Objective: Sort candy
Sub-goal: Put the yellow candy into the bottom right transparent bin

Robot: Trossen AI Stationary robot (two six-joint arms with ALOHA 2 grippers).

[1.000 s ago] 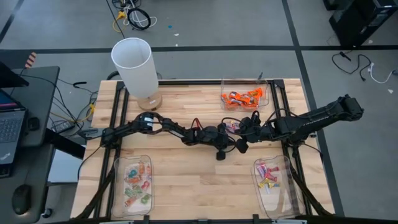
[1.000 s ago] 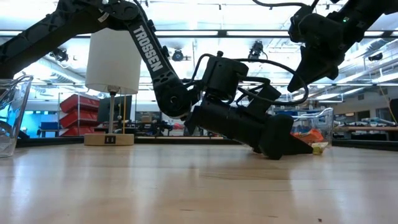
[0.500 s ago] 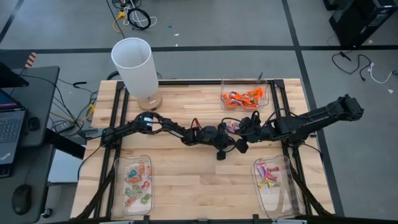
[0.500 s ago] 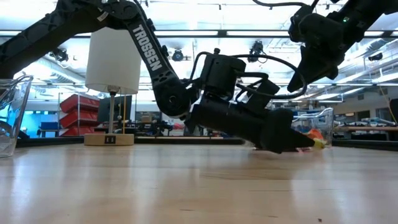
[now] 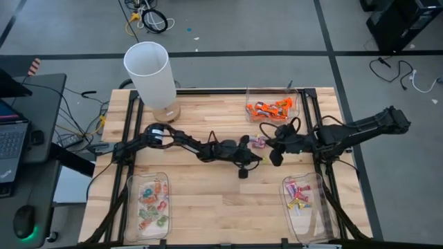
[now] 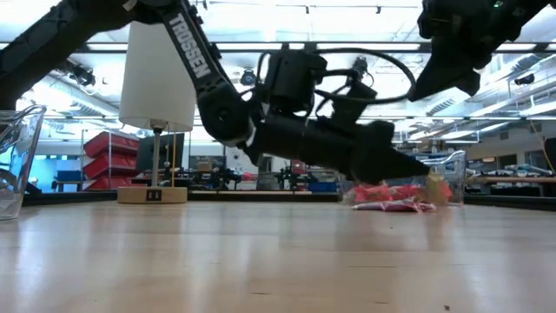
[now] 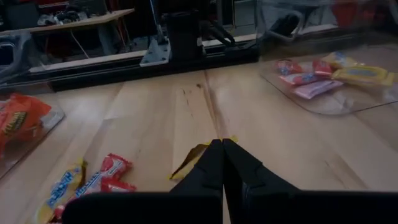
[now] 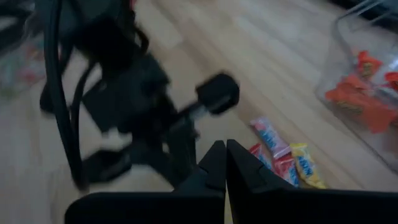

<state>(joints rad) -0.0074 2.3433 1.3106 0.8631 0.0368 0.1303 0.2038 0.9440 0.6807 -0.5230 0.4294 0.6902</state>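
A small pile of loose candy [image 5: 257,142] in pink and yellow wrappers lies flat on the wood at mid-table, also visible in the low view [image 6: 389,196]. My left gripper [image 5: 259,160] reaches in from the table's left and is just near of the pile, raised off the wood [image 6: 415,165] and shut on a yellow-wrapped candy [image 7: 191,160]. My right gripper [image 5: 268,149] hovers higher, just right of the pile, and is shut on nothing [image 8: 224,152]. My left gripper pinches the yellow-wrapped candy between its two fingertips, and the wrapper's edge [image 7: 198,153] sticks out beside them. The fingers come nearly level from the table's left, slanting slightly down. The candy is lifted clear of the wood; the fingers hide the rest of it.
Three clear trays sit on the table: orange candy at the far edge [image 5: 271,107], green-and-pink candy near left [image 5: 151,206], pink-and-yellow candy near right [image 5: 302,197]. A white cylinder lamp [image 5: 149,72] stands at the far left. Bare wood lies between the near trays.
My left gripper has risen off the table and tipped a little from slanting gently down to almost level, carrying the yellow candy up with it. My right gripper has drawn up and a little toward the table's right edge. The rest of the pile has stayed put.
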